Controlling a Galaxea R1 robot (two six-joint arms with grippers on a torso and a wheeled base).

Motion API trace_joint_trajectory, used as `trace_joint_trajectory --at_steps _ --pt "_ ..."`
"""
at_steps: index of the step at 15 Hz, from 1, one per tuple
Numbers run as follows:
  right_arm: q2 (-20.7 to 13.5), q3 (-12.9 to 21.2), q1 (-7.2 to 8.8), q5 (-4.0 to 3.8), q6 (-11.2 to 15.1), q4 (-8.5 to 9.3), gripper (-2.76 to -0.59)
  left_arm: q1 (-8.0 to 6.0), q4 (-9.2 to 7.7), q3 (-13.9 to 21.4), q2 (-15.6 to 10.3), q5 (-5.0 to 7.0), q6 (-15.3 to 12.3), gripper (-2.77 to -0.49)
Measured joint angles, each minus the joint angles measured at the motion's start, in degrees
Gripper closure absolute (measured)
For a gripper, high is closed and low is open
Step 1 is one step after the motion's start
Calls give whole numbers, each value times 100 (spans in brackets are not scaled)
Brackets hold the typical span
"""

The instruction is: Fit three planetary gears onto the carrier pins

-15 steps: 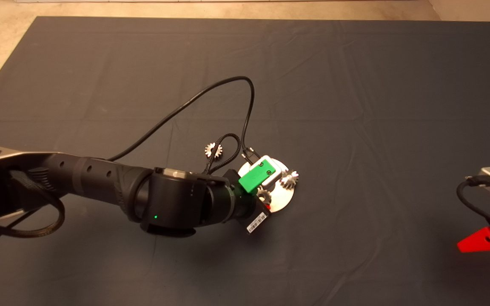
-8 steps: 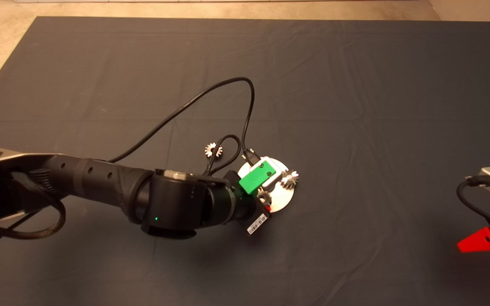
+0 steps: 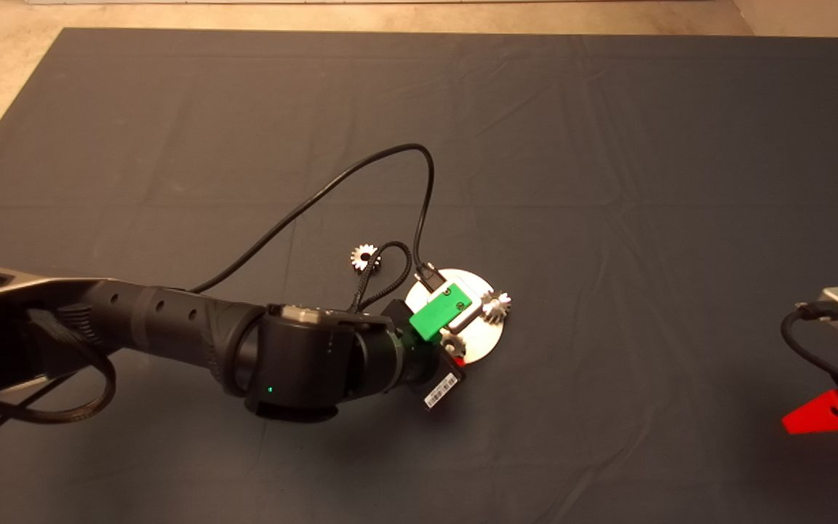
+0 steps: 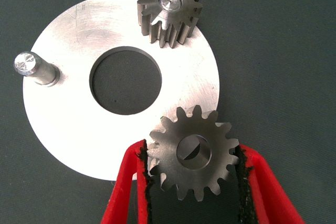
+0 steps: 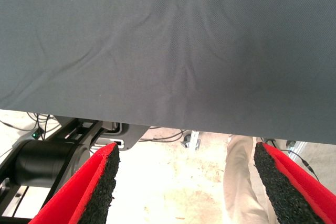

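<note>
on the dark mat [image 3: 608,182] at frame centre, my left gripper [image 4: 193,182] hangs over the round disc [image 4: 79,124], its red fingers [image 4: 123,187] clamped on a second gear [image 4: 193,155] tilted above the lower-right pin, which shows through the bore. one gear [image 4: 169,8] already sits on the top pin; the left pin [image 4: 32,67] stands bare, and a third gear [image 3: 364,256] lies loose up-left of the disc. next, i judge, level it and press down. the right gripper [image 5: 184,182] waits spread at lower right.
</note>
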Motion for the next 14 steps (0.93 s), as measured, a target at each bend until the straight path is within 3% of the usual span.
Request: trace_joint_trajectory --at_steps 14 --pt "0 0 0 0 0 38 -189 -5 16 -51 -25 -55 239 -70"
